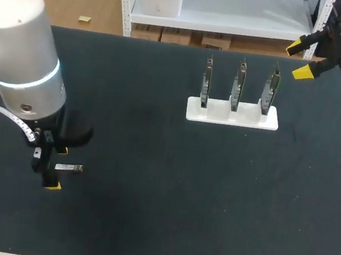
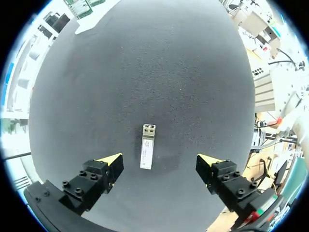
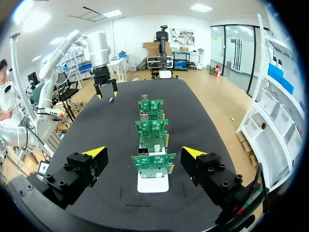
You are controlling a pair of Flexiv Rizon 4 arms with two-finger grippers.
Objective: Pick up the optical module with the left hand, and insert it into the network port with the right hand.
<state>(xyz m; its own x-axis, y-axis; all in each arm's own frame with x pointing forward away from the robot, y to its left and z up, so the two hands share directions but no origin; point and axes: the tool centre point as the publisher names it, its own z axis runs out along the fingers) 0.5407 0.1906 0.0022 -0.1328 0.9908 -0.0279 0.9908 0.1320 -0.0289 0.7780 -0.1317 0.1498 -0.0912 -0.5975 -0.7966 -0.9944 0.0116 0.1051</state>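
I'm watching my left gripper [image 1: 57, 167] hanging low over the dark table [image 1: 157, 226] at about eight o'clock, fingers spread wide. The small silver rectangular optical module [image 1: 68, 167] is lying flat between them, touching neither finger. From the left wrist it [image 2: 147, 146] is sitting nearer one yellow tip. Over at one o'clock, the white base [image 1: 232, 115] is holding three upright green circuit cards [image 1: 240, 83]. My right gripper [image 1: 300, 60] is hovering at two o'clock of that base, fingers apart, gripping nothing.
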